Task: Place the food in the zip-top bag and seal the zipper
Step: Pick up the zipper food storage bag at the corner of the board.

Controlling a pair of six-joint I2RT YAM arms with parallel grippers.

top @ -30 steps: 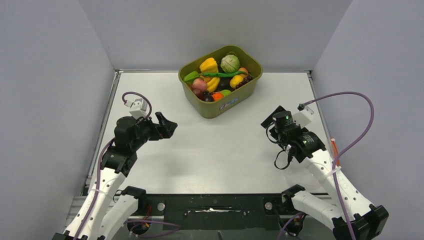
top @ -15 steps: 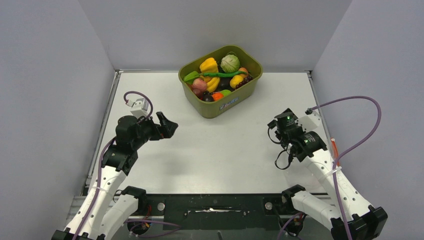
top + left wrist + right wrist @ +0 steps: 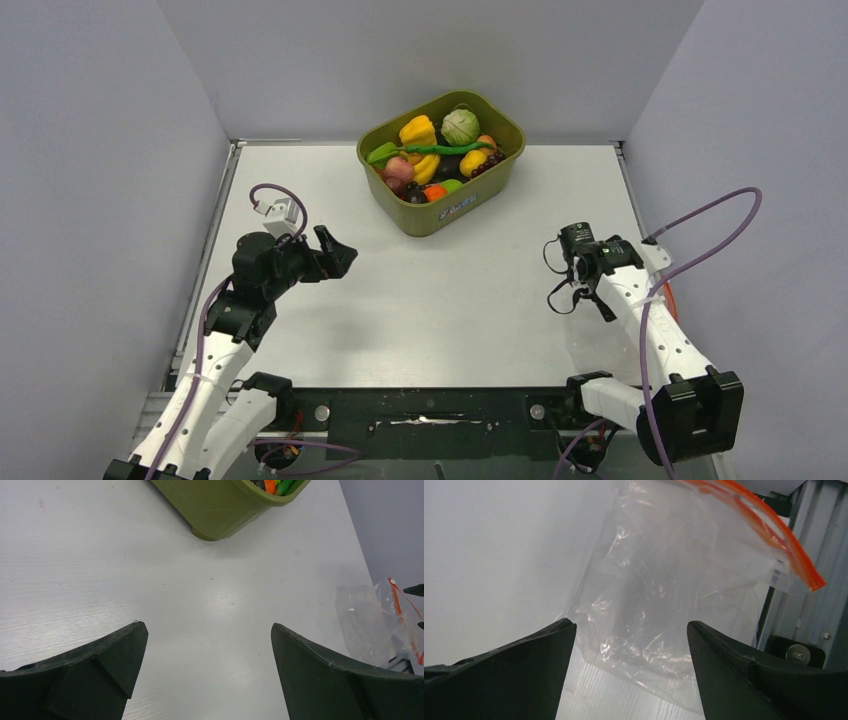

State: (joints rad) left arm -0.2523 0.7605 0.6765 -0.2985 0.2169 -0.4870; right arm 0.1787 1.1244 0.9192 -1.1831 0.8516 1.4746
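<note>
At the right edge of the white worktop (image 3: 450,300), the right end effector (image 3: 630,630) hangs well above the clear, crinkly zip-top plastic bag (image 3: 659,595). Its two dark fingers are spread wide with nothing between them. The bag lies flat and empty under that gap. Its red-orange zipper strip (image 3: 774,525) curves along the far side and appears to reach past the worktop's edge, over a grey metal rail (image 3: 819,605).

The film looks very light, limp and slick. It would probably slide or bunch up if pressed from above, and a pinch in the middle would likely catch both layers and close the pouch. The zipper strip looks like the stiffest part, so the surest hold is likely on one lip at the mouth, close to it.

The left end effector (image 3: 207,630) is also wide open and empty, hanging well above bare worktop. It is aimed toward the olive-green rectangular plastic tub (image 3: 440,225) at the back of the worktop, well apart from it. From the left wrist the bag shows far off to the right.

The glossy plastic toy fruits and vegetables (image 3: 425,165) are all piled in the tub. They look hard, light and smooth, so the rounded ones may squirt out of a shallow pinch. The long thin green pod (image 3: 445,148) lies across the top of the heap and looks easiest to take across its width.
</note>
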